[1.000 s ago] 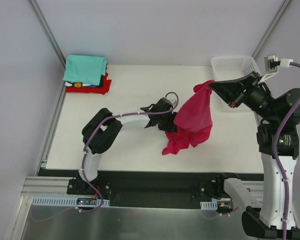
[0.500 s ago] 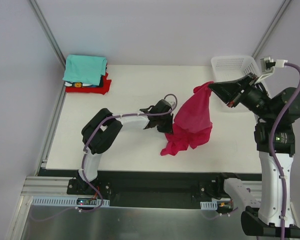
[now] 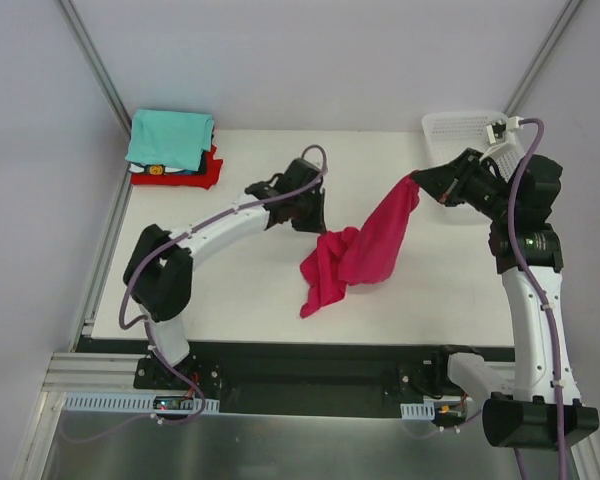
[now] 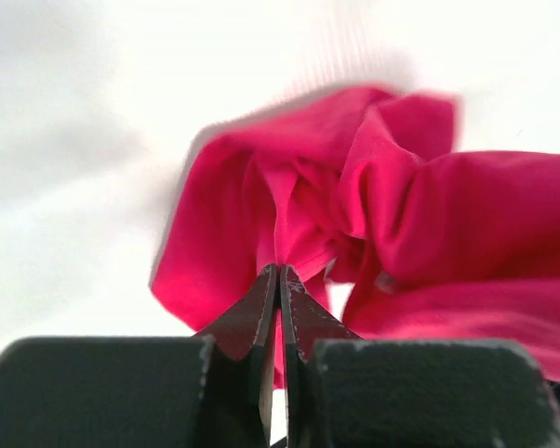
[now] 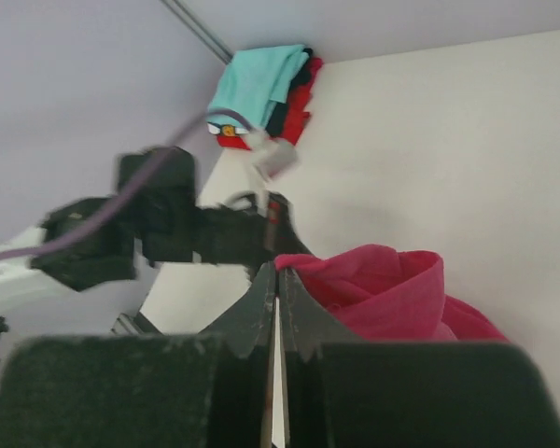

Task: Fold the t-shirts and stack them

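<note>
- The magenta-pink t-shirt (image 3: 365,250) hangs bunched between the two sets of fingers, over the table (image 3: 230,290). Its loose tail trails down on the near side of the left fingers, and I cannot tell whether it touches the surface.
- The left gripper (image 3: 318,228) is clamped on a gathered fold of that shirt. In the left wrist view its two fingertips meet with cloth pinched between them, and the rest of the fabric bulges just beyond the tips and off to their right.
- The right gripper (image 3: 417,183) is closed on another edge of the same shirt, held higher. From its tips the cloth slopes down toward the left fingers.
- The white mesh basket (image 3: 460,125) sits just behind the right fingers.
- Well beyond the left fingers, at the far left corner, lies a folded stack, with a teal t-shirt (image 3: 168,138) on top and a red t-shirt (image 3: 208,172) showing beneath it.
</note>
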Action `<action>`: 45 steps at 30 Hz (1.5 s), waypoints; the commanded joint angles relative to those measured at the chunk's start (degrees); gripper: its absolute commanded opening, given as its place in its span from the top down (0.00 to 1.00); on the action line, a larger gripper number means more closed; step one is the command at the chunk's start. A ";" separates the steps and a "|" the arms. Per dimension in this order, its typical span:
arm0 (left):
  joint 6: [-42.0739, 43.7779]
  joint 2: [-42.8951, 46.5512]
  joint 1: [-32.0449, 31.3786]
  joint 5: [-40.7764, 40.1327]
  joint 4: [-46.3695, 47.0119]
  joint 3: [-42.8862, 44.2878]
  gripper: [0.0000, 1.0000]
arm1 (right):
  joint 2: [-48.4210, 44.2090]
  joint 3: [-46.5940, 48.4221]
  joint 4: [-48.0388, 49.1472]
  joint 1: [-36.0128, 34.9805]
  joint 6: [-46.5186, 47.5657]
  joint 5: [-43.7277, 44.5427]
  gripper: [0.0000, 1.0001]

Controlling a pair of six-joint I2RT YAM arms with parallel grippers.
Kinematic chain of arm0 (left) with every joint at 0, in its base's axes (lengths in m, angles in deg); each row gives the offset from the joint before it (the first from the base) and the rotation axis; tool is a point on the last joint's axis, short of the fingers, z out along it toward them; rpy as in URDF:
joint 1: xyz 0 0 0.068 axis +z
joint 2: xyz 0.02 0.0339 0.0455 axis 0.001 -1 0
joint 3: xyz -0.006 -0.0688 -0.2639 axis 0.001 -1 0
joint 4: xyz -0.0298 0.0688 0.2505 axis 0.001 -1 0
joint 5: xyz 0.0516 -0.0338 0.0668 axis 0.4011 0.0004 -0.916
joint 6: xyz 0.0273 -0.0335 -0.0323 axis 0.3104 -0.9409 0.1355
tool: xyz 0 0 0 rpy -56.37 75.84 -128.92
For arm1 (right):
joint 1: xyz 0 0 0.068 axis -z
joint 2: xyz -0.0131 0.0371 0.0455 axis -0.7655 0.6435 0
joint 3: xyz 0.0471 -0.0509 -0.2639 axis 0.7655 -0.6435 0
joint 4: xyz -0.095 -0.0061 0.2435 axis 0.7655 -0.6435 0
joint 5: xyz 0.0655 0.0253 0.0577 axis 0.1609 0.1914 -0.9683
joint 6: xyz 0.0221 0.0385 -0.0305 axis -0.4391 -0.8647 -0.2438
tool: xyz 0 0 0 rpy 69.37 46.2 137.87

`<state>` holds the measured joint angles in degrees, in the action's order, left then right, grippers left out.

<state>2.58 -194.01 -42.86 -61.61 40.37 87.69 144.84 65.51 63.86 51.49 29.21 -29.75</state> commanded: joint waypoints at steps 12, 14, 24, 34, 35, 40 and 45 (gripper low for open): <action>7.86 22.51 15.29 -8.29 -25.20 8.86 1.00 | 2.95 9.12 -1.92 8.83 -1.10 16.55 0.99; 8.13 24.10 17.75 -8.38 -25.73 8.07 1.00 | 3.73 8.51 -1.75 10.40 -1.98 17.86 0.99; 9.80 31.30 26.10 -7.33 -29.42 5.44 1.00 | 7.26 7.81 0.45 16.65 -7.70 21.29 0.99; 12.43 33.86 36.03 -5.31 -30.04 2.62 1.00 | 6.55 5.34 1.41 18.06 -8.40 23.76 0.99; 12.78 33.78 36.74 -4.52 -29.95 2.36 1.00 | 6.29 4.91 1.68 18.06 -8.40 23.50 0.99; 11.73 32.72 37.71 -1.01 -29.78 1.83 1.00 | 6.20 4.20 4.39 18.06 -10.42 20.51 0.99; 9.89 30.53 37.19 3.65 -27.41 -0.10 1.00 | 5.33 3.41 4.93 17.53 -10.42 18.92 0.99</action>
<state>13.36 -162.10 -5.51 -62.05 11.56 88.83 152.93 69.05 63.64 68.78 19.90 -9.69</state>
